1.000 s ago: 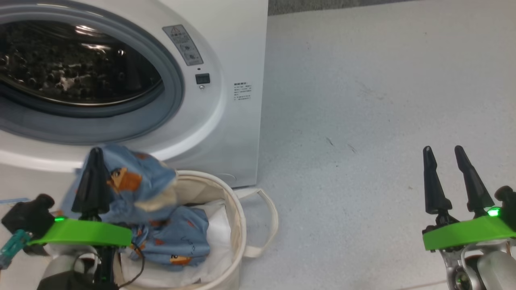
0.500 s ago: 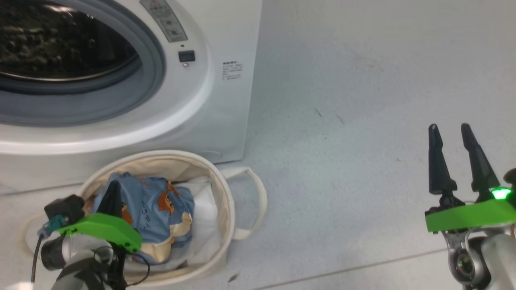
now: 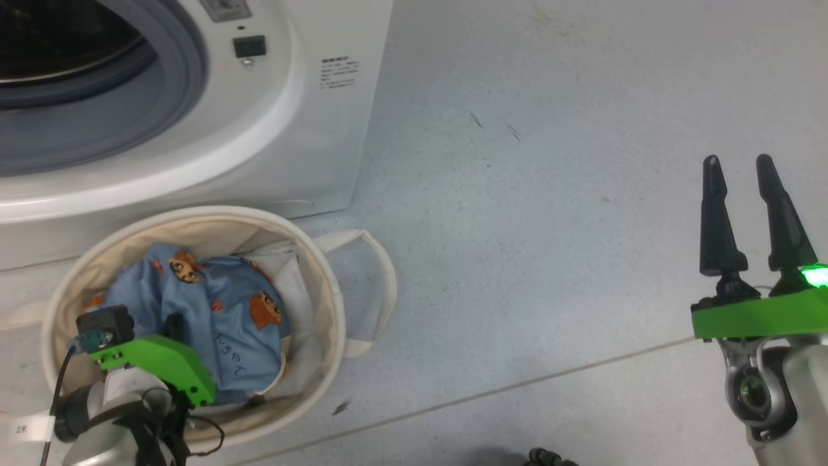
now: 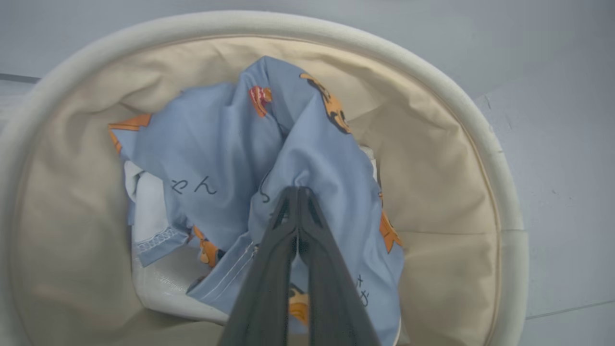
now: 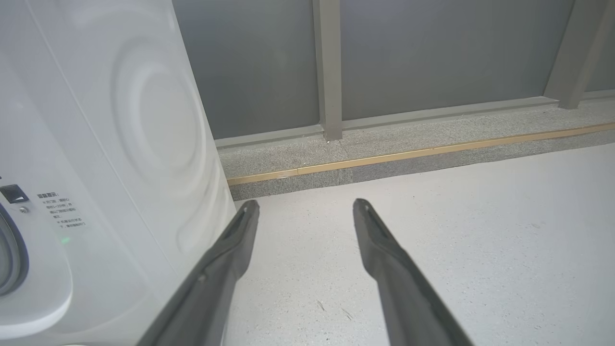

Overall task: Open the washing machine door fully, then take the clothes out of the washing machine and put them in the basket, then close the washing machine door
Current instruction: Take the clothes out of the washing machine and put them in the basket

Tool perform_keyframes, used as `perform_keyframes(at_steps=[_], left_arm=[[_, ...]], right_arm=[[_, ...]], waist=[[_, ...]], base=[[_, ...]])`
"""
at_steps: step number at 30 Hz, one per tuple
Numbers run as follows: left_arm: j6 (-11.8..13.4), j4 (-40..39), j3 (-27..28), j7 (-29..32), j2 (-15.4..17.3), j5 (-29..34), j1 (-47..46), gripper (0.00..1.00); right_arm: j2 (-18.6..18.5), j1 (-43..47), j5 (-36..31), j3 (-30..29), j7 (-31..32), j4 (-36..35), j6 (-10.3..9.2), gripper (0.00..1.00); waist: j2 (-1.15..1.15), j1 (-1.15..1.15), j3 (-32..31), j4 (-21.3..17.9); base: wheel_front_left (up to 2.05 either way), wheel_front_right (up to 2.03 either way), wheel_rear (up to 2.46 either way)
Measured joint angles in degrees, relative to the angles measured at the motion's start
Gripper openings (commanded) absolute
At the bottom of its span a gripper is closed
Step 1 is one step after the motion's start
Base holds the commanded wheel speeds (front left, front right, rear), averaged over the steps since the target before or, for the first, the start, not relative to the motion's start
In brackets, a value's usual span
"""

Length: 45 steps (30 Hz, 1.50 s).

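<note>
The round cream canvas basket (image 3: pixel 333 304) stands on the pale grey floor (image 3: pixel 517 226). Its far rim sits just below the front of the white front-loading washing machine (image 3: pixel 278 149); I cannot tell whether the two touch. Above the basket, the machine's grey gasket (image 3: pixel 129 110) rings the dark drum mouth. A looped fabric handle (image 3: pixel 378 272) juts from the basket's right side onto the floor. Past that handle the floor runs wide and open to the right of the basket, out to my right hand (image 3: pixel 737 158), well apart from it.

My left hand (image 4: pixel 298 192) reaches down inside the basket's rim, the wrist tipped so both dark fingers point into the tub. The fingers are pressed together, pinching a fold of the light blue garment printed with orange-brown animals and dark handwriting (image 4: pixel 226 158). The garment lies bunched inside the basket on top of a plain white sheet (image 4: pixel 153 240), with the cream wall of the tub showing around it.

My right hand hangs low over the floor to the right of the basket, its two fingers spread wide and pointing forward. Along them I see the machine's white side panel on one side, and ahead a speckled stone kerb (image 5: pixel 432 144) under a grey wall (image 5: pixel 432 48).
</note>
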Motion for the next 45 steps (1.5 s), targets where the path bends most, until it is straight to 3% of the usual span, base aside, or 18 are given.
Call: perform_keyframes(at_steps=[8,9,10,19,22,28,35,45], left_arm=[[0.27,0.55,0.67,0.49,0.25,-1.46,-0.1,0.01],[0.23,0.55,0.62,0.01,0.26,-1.46,-0.1,0.85],[-0.01,0.56,0.43,-0.38,0.25,-1.46,-0.09,1.0],[-1.67,-0.65,-1.3,-3.44,0.52,-0.37,0.7,1.0],[-1.72,-6.2,-0.63,-3.46,1.99,-0.16,2.72,1.0],[-1.81,-18.26,6.72,-3.47,3.45,-1.14,7.47,1.0],[-2.16,-30.65,11.29,-3.52,4.88,1.33,13.66,1.0],[-1.52,-39.19,13.19,-1.58,5.32,1.65,22.27,1.0]], right_arm=[[0.04,-0.62,-0.01,-0.16,0.0,0.0,0.0,1.0],[0.04,-0.62,-0.02,-0.19,0.0,0.01,0.0,1.0],[0.03,-0.62,-0.02,-0.23,0.0,0.03,0.0,1.0],[0.2,-0.51,-0.7,0.46,0.0,1.21,0.0,1.0],[0.58,-0.15,-0.81,0.6,0.0,1.86,0.0,1.0],[1.67,3.85,-1.58,0.56,0.0,3.46,0.0,1.0],[2.4,7.34,-2.61,1.12,0.0,4.63,0.0,1.0],[2.41,9.4,-3.16,2.03,0.0,5.43,0.0,1.0]], waist=[[0.0,0.0,1.15,-0.8],[0.0,0.0,0.96,-0.69],[0.0,0.0,0.7,-0.53],[0.0,0.0,-3.79,1.19],[0.0,0.0,-6.16,1.84],[0.0,0.0,-11.64,3.48],[0.0,0.0,-18.19,5.16],[0.0,0.0,-23.95,6.6]], base=[[0.0,0.0,0.0],[0.0,0.0,0.0],[0.0,0.0,0.0],[0.0,0.0,0.0],[0.0,0.0,0.0],[0.0,0.0,0.0],[0.0,0.0,0.0],[0.0,0.0,0.0]])
